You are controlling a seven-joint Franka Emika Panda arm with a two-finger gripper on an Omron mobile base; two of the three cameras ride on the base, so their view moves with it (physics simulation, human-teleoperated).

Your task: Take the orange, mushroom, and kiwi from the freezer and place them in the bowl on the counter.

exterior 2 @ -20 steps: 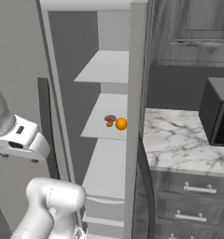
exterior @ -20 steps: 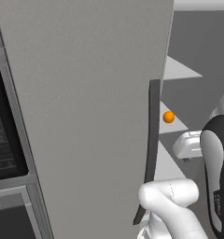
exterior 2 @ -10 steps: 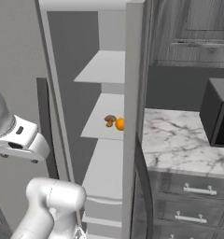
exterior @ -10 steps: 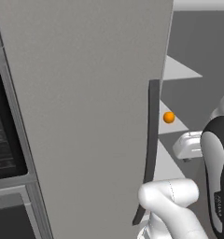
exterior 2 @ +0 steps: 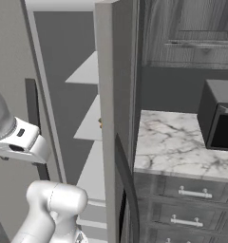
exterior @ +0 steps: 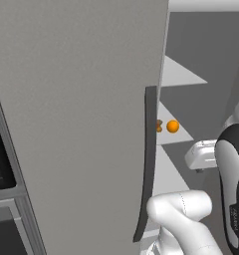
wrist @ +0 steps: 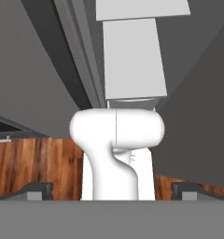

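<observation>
The freezer (exterior: 81,114) stands open, its flat grey door and long dark handle (exterior: 150,164) close in front of me. The orange (exterior: 173,126) lies on a pale middle shelf (exterior: 183,142). A small tan-brown bit (exterior: 159,127) peeks out beside it at the handle's edge; I cannot tell whether it is the mushroom or the kiwi. In the right base view just a tan-brown sliver (exterior 2: 100,123) shows past the freezer's open right door. My gripper (wrist: 112,190) is open and empty, fingertips (wrist: 37,189) wide apart, pointing down. The marble counter (exterior 2: 177,142) is to the right; the bowl is out of view.
A black microwave (exterior 2: 220,118) sits on the counter's far right, under dark upper cabinets (exterior 2: 187,33). Dark grey drawers with silver handles (exterior 2: 194,193) lie below the counter. A second curved dark handle (exterior 2: 127,187) runs down the freezer's open right door. Wood floor (wrist: 34,163) lies underneath.
Both base views have shifted, so the camera has moved. In the right base view the freezer's open right door now covers nearly all of the fruit. The gripper stays open.
</observation>
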